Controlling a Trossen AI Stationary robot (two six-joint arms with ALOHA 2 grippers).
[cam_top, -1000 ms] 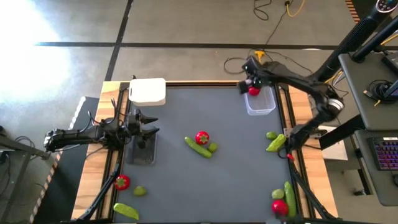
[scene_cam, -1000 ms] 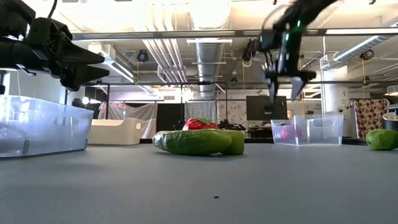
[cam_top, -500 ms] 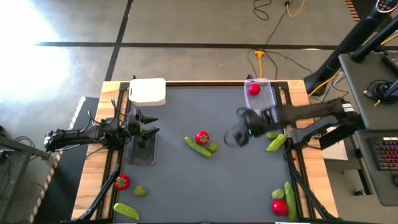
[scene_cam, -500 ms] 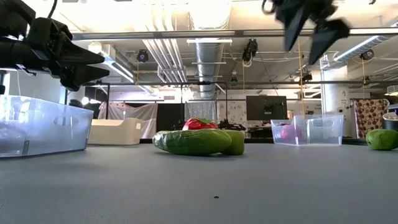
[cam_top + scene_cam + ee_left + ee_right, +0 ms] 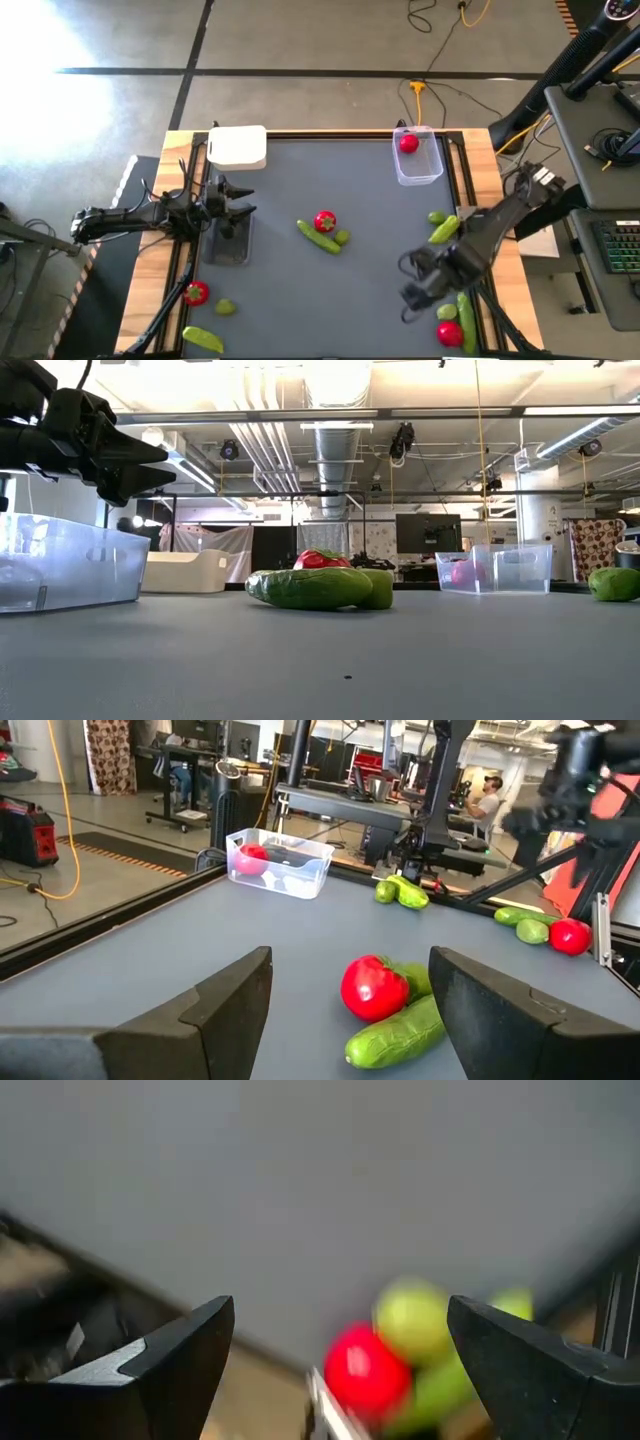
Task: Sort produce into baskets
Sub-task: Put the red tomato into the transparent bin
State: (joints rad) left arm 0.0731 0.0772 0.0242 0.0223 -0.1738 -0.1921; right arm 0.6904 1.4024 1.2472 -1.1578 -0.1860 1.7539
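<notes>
My left gripper is open and empty above the far end of the dark grey tray at the table's left. My right gripper is open and empty above the near right of the table, just left of a red piece, a yellow-green ball and a green pod; these also show in the right wrist view. The clear tub at the far right holds one red piece. The white tub stands at the far left.
A red piece, a pod and a ball lie mid-table. A ball and a pod lie at the right edge. A red piece, a ball and a pod lie near left.
My right gripper has swung from above the clear tub at the far right toward the table's near edge, passing out of the low view, and now hangs over the near right corner, still open. The red piece stays in the clear tub.
</notes>
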